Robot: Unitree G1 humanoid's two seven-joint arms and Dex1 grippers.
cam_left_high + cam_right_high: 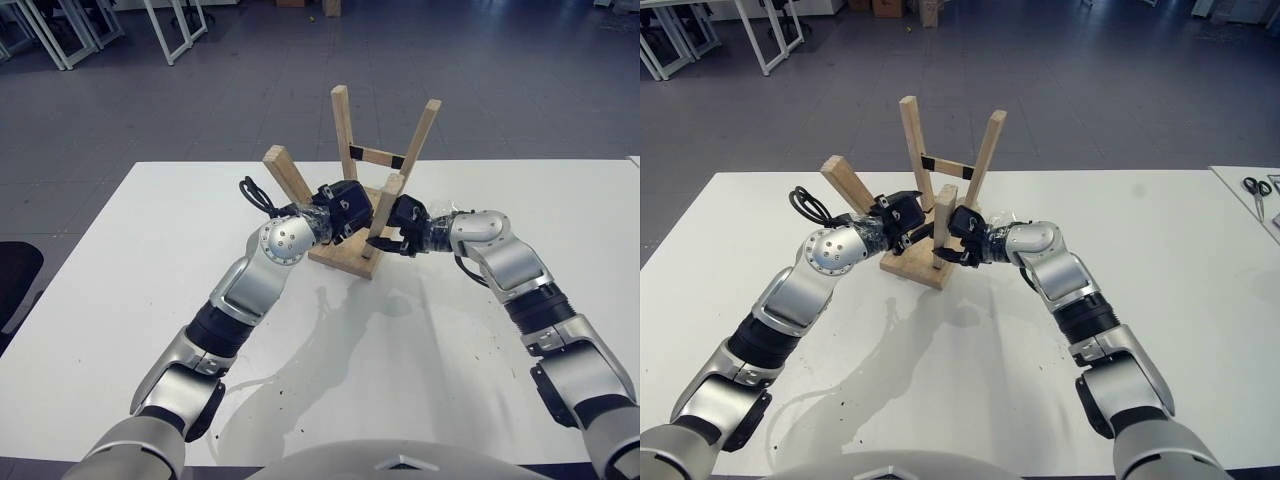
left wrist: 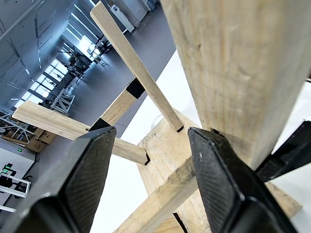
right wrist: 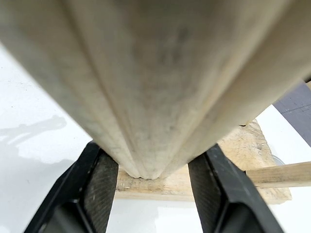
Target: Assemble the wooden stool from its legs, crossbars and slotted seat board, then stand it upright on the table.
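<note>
Stool [image 1: 352,200] sits upside down mid-table [image 1: 120,260], seat board [image 1: 340,258] flat on the top, legs sticking up. Right gripper [image 3: 155,189] is clamped on the near leg [image 1: 385,205], low down by the board. Left gripper [image 2: 155,184] is in among the legs with its fingers [image 2: 92,179] spread; looks like a low bar [image 2: 160,199] runs between them, but it's hard to be sure. Black tape [image 1: 355,152] wraps the far crossbar [image 1: 378,157]. A cable [image 1: 258,195] loops off the left wrist. Scissors [image 1: 1255,187] lie on the next table over, to the right.
</note>
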